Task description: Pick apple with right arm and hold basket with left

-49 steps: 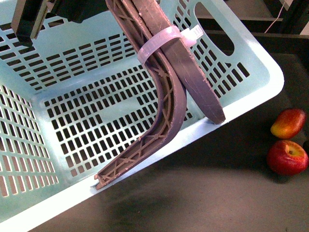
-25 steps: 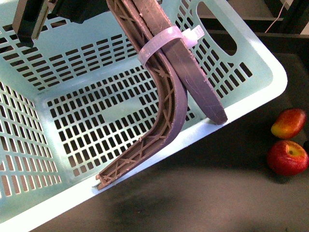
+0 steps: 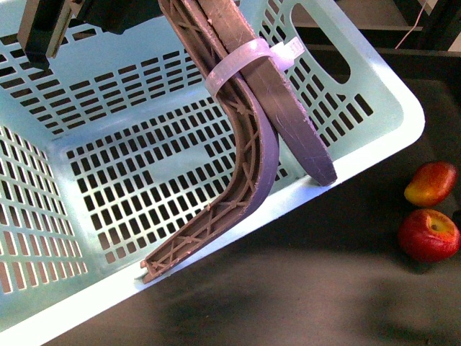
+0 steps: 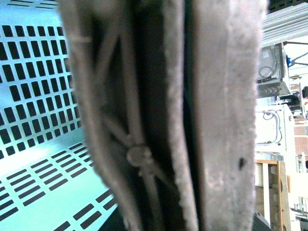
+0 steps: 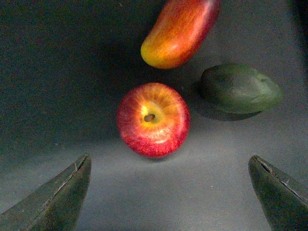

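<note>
Dark table [image 3: 288, 303] is stretching under the tilted basket [image 3: 382, 101], whose tied handles [image 3: 252, 151] are rising toward the left arm [image 3: 115, 14]; its jaws are hiding, so its grip cannot be told. Far to the right the apple [image 3: 428, 234] is sitting stem-up, straight ahead of the right gripper [image 5: 169, 161], centred between its spread, empty fingers. Only the right wrist view is showing a green fruit [image 5: 238, 89] beside it.

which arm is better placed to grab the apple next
Right. Its open pincer faces the apple, which sits centred just ahead of the fingertips. The left arm is up at the basket handles.
</note>
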{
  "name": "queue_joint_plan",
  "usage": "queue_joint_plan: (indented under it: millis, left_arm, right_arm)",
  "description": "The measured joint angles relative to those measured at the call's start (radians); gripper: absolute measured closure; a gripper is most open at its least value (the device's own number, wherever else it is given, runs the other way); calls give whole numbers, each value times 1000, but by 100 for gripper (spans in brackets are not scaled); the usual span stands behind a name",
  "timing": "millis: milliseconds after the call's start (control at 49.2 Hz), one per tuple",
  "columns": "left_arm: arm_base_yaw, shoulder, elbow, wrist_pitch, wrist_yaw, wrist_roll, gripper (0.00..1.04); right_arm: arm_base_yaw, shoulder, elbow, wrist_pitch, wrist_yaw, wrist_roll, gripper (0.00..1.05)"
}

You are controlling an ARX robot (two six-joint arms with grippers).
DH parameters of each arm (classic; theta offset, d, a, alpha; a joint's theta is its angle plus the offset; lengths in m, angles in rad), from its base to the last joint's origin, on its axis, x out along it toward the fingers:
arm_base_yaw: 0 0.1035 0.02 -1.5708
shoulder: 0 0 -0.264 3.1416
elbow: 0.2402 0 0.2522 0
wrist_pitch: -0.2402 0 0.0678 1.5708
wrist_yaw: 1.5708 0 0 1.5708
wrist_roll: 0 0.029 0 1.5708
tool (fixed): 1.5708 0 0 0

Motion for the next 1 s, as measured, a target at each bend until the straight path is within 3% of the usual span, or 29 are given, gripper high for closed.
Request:
queue_joint_plan:
  millis: [325, 997]
  left_arm:
    - [0, 0, 0, 0, 0, 0, 90]
    - [0, 0, 0, 0, -2, 0, 90]
  right_arm:
    - [-24, 268, 165, -15, -13, -35, 9]
    - [20, 427, 384, -141, -5, -57, 9]
